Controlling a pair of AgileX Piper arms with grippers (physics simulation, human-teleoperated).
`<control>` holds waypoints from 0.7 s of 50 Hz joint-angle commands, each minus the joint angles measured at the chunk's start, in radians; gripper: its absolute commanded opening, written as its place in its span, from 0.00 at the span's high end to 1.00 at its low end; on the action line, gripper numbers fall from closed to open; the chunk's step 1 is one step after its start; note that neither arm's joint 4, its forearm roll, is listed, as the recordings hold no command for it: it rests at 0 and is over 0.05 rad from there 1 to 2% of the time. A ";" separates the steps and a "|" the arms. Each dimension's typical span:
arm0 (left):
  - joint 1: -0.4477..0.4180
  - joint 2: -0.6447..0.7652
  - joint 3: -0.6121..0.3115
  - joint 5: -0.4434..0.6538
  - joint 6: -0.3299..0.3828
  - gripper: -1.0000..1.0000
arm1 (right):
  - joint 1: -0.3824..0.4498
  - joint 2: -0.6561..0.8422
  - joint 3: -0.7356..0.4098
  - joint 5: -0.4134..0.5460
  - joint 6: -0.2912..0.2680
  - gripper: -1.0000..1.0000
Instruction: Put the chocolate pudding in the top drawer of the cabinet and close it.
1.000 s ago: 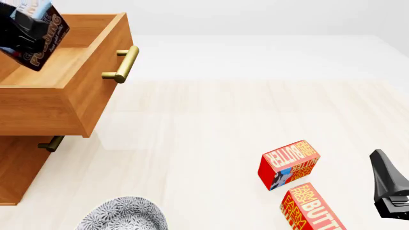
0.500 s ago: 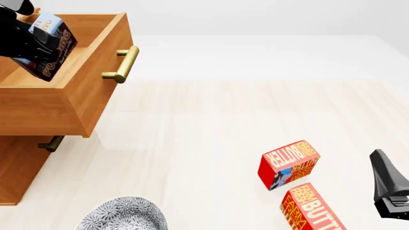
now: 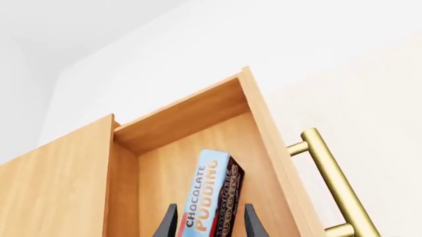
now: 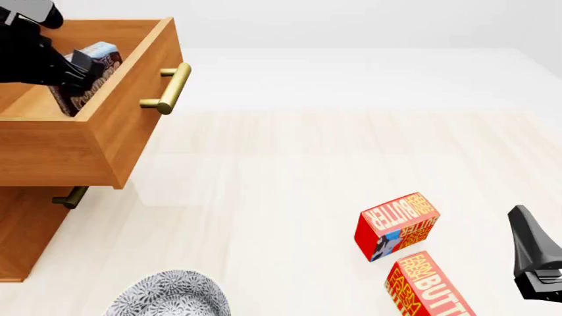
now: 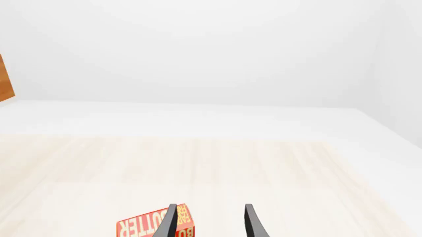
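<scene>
From the front, the cabinet (image 4: 22, 230) stands at the far left of the table (image 4: 307, 151), its top drawer (image 4: 105, 125) pulled out toward the right with the brass bar handle (image 4: 168, 89) on its front; the lower drawer's handle (image 4: 68, 197) peeks out beneath, that drawer pushed in. The left gripper (image 4: 75, 72) reaches down into the open drawer, its fingers open around the chocolate pudding (image 4: 92, 76); the box is tilted, its lower end below the drawer's rim and its pale blue end above it (whether it touches the drawer floor I cannot tell). Near the right side lie two red butter boxes (image 4: 397, 226) (image 4: 428, 288), one just beside the other; the right gripper (image 4: 536, 257) hangs at the right edge, close to them, touching neither; how its jaws stand cannot be told from here. A patterned grey plate (image 4: 171, 295) sits at the near edge, left of centre.

From the left wrist, the pudding box (image 3: 212, 197) stands on edge between the two dark fingertips (image 3: 167, 224), which stand clear of its faces; around it are the drawer's inner walls (image 3: 178, 116) and the brass handle (image 3: 329, 182) outside.

From the right wrist, the fingertips (image 5: 250, 222) stand apart with bare table between them; a butter box (image 5: 153, 227) lies just beyond one tip; a sliver of the cabinet (image 5: 5, 79) shows at the edge.
</scene>
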 commanded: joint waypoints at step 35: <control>-0.049 -0.219 -0.009 0.073 0.059 0.00 | -0.001 -0.001 0.000 0.002 0.004 0.00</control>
